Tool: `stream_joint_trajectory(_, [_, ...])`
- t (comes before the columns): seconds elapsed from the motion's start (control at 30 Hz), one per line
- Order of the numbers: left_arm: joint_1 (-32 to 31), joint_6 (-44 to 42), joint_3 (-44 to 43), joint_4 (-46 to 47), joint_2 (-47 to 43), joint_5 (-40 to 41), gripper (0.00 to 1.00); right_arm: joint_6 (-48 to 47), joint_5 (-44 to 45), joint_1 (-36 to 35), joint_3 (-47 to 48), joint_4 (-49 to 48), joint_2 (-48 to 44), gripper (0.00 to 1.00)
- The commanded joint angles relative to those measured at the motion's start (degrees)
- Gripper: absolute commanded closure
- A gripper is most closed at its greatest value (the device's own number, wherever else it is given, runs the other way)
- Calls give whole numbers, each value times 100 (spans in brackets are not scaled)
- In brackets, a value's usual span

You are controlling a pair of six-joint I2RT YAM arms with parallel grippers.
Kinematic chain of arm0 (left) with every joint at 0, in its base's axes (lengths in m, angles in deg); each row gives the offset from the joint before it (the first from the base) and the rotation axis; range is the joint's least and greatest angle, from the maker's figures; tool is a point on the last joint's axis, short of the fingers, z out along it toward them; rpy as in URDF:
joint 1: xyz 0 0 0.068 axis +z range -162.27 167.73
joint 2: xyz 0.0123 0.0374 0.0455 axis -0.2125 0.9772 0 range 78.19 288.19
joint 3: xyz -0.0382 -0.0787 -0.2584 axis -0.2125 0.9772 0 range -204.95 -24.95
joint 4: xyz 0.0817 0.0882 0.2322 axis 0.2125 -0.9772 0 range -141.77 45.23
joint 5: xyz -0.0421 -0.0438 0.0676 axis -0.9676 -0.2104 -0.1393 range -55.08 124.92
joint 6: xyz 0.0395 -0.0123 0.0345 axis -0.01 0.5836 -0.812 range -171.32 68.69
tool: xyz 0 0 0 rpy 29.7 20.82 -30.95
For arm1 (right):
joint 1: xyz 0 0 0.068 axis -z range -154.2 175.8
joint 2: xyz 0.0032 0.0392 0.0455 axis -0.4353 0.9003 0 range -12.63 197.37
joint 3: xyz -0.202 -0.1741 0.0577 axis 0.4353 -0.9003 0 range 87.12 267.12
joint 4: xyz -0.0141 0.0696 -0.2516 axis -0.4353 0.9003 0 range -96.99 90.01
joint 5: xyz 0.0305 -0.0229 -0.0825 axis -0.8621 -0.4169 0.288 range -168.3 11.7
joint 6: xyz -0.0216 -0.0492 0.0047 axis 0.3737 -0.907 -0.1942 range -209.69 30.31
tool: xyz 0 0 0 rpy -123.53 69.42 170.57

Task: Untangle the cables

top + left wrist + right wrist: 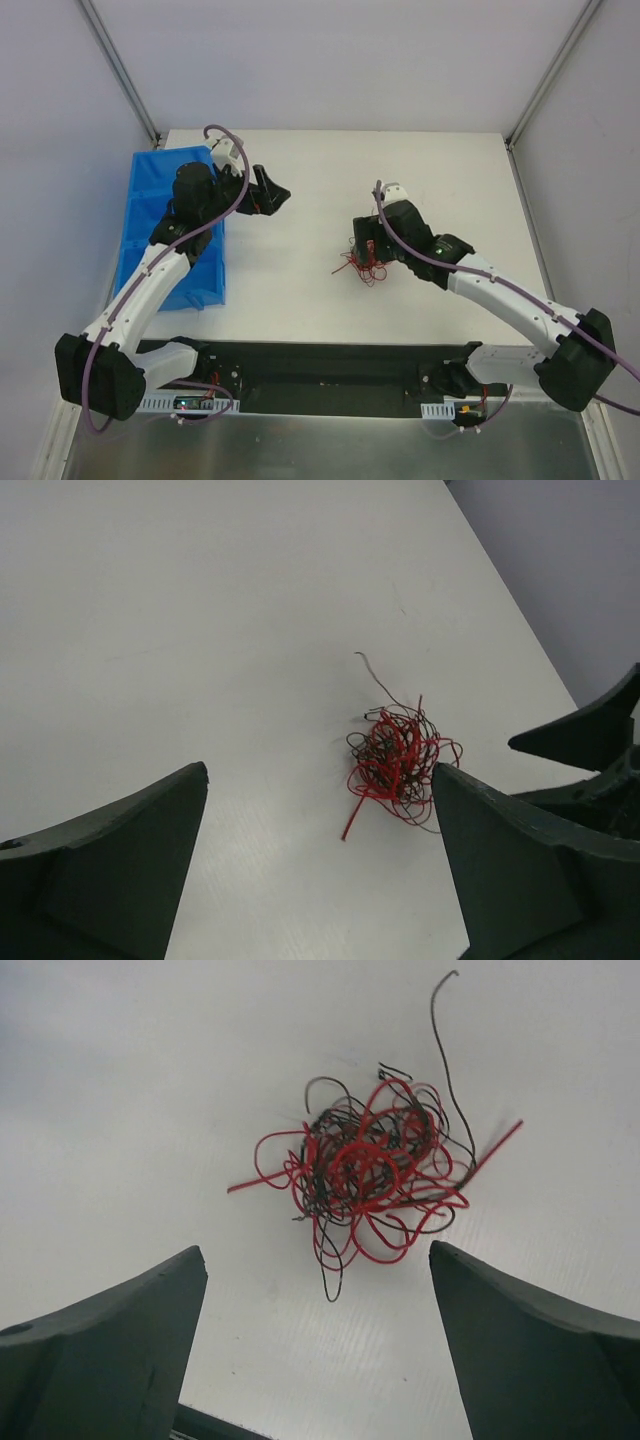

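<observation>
The cables [362, 265] are a small tangle of thin red and dark wires lying on the white table [300, 300] near its middle. They also show in the left wrist view [398, 758] and in the right wrist view [368, 1172]. My right gripper [362, 243] hovers just behind the tangle, open and empty, its fingers [120, 1350] wide apart. My left gripper [272, 192] is open and empty, off to the left of the tangle, apart from it; one of its fingers [100, 870] shows dark and bare.
A blue bin [165, 230] with compartments stands at the table's left edge, under my left arm. Grey walls and metal posts [120, 70] bound the table at the back and sides. A black rail [320, 365] runs along the near edge.
</observation>
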Motion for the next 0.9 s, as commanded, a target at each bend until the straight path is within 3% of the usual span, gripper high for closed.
stream_joint_trajectory(0.0, [-196,115,-513,-96,278,-792,4,160,-361,512,-271,419,-254,5])
stream_joint_trajectory(0.13, [-433,89,-601,-193,541,-845,1,81,-810,1206,-369,349,-193,10])
stream_joint_trajectory(0.2, [-582,124,-636,-193,699,-967,1,37,-1282,1566,-413,33,-106,18])
stream_joint_trajectory(0.33, [-1039,-139,-741,-307,1103,-1126,11,-59,-2137,1990,-150,-30,237,56])
stream_joint_trajectory(0.37, [-1179,-175,-759,-307,1235,-1187,14,-112,-2207,1990,-149,-73,281,62])
stream_joint_trajectory(0.53, [-1961,-526,-987,-667,2078,-1049,27,97,-2586,1981,-649,-468,19,62])
stream_joint_trajectory(0.73, [-2182,-194,-1743,-1071,3125,-618,33,-94,-3078,1990,-1388,-1189,-236,54])
stream_joint_trajectory(0.87, [-2454,71,-1700,-1063,3468,-100,35,-280,-3298,1990,-1774,-1566,-333,54])
